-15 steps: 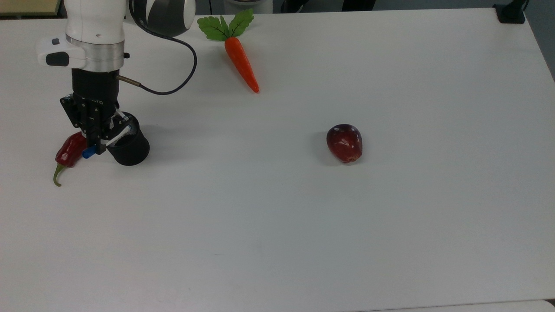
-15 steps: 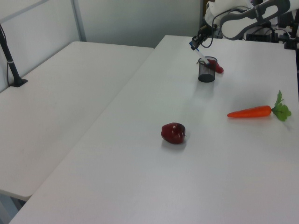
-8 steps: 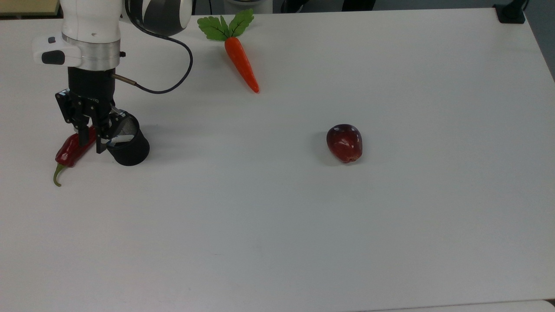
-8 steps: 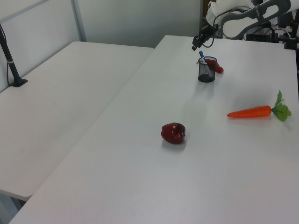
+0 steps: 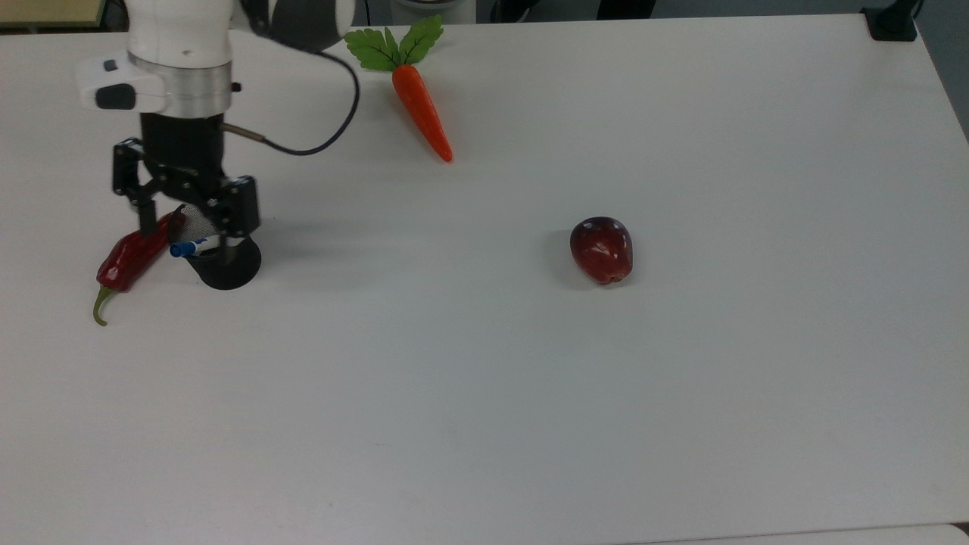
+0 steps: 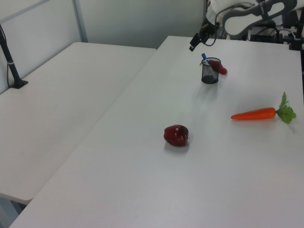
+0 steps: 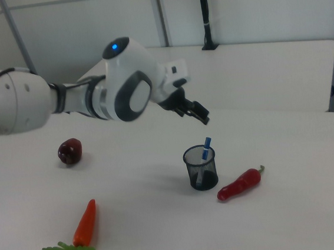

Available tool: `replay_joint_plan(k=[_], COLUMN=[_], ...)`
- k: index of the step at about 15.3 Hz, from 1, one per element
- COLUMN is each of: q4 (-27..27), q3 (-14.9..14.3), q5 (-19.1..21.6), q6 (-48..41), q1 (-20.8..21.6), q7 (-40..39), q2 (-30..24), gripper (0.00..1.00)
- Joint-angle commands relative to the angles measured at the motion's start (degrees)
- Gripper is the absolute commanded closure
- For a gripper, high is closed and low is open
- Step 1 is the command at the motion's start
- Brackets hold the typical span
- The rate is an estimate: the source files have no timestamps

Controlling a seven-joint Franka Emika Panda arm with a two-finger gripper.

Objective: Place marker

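Pincer (image 5: 185, 204) spread wide and empty, hanging above the black mesh cup (image 5: 224, 261), which I take as my landmark. Marker (image 7: 205, 149) stands inside the cup, leaning on the rim, blue cap poking out at the top; I judge the placing done, so the step in hand is clearing out. To do it well: rise straight up from the cup before any sideways travel, so neither finger clips the protruding cap or tips the light cup, and keep the looping cable (image 5: 325, 129) off the rim. Red chili pepper (image 5: 129, 261) lies just beside the cup, on the top view's left, close enough to be nudged by a low swing. Carrot (image 5: 420, 106) with green leaves lies well apart from the cup, toward the far edge in the top view; dark red apple (image 5: 602, 250) sits well apart too, out toward the top view's right. Surface is a plain white table (image 5: 530, 393), smooth. A second white table (image 6: 57, 104) stands alongside, with pale partition walls behind and a dark post at its far edge.
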Motion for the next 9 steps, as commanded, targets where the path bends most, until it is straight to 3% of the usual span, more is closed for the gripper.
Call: replay_joint_plan(k=[1,4,9], q4=[3.4,5.3,7.2], q3=[0.3,0.3,0.3], q5=[-0.1,-0.2,0.1], q6=[-16.0,-26.4,-42.9], q1=[5.7,10.9,16.0], q7=[0.3,0.2,0.0], q2=[-4.2,-5.5,-9.7], gripper=[0.0,0.0,0.0])
